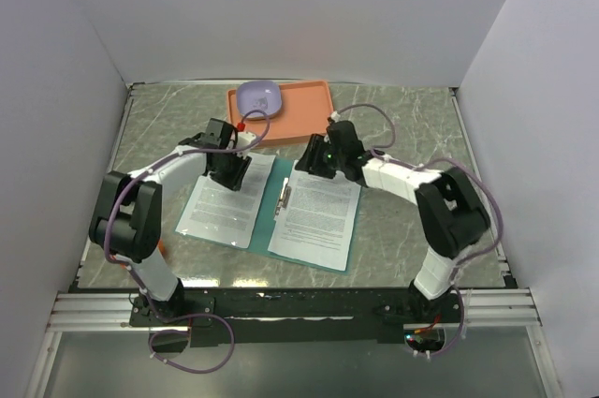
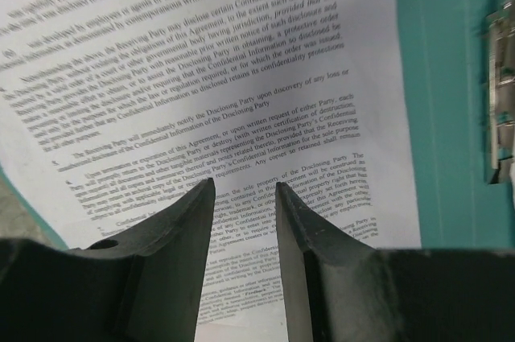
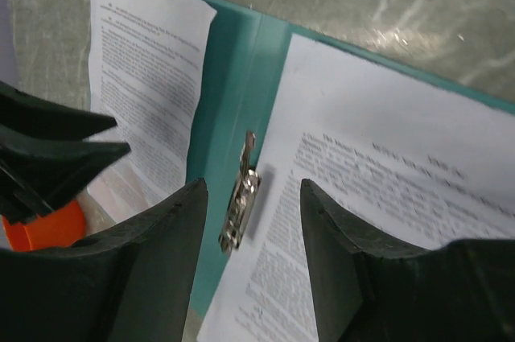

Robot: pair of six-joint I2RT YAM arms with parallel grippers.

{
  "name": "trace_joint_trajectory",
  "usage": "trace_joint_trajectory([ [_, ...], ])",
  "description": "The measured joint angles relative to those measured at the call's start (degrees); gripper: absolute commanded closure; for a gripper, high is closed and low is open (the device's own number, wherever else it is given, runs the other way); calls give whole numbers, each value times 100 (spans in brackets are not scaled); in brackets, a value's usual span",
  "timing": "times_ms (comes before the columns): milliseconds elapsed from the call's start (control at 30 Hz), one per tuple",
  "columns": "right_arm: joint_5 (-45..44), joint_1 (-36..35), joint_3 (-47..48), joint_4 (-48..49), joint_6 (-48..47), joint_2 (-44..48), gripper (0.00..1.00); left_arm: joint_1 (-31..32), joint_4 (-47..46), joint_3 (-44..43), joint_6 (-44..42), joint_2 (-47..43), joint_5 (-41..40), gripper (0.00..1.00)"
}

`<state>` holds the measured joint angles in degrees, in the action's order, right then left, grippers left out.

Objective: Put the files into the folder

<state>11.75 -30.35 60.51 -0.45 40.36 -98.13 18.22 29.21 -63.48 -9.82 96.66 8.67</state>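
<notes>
The table (image 1: 402,126) carried the folder (image 1: 265,218), lying open and flat around its middle. The left file (image 1: 223,206) lay face up on the folder's left flap, and the right file (image 1: 318,215) lay face up on the right flap. A tray (image 1: 301,110) sat at the table's far edge. The left gripper (image 1: 232,173) hung over the left file's far end, its fingers apart with nothing between them. The right gripper (image 1: 314,162) hung over the folder's far edge beside the spine, fingers also apart and empty. A bowl (image 1: 258,96) sat in the tray's left end. The fastener (image 3: 240,201) lay along the spine, at the right file's left edge.
</notes>
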Motion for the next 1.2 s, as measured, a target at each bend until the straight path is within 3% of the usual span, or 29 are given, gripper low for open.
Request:
trace_joint_trajectory([
  [200,343,-4,507,487,125,-852,43,24,-87,229,-52,245,-186,58],
  [667,603,-140,787,1093,337,-1617,43,35,-295,409,-109,238,-417,59],
  [1200,739,-284,765,1460,549,-1849,46,37,-332,442,-107,216,-420,60],
])
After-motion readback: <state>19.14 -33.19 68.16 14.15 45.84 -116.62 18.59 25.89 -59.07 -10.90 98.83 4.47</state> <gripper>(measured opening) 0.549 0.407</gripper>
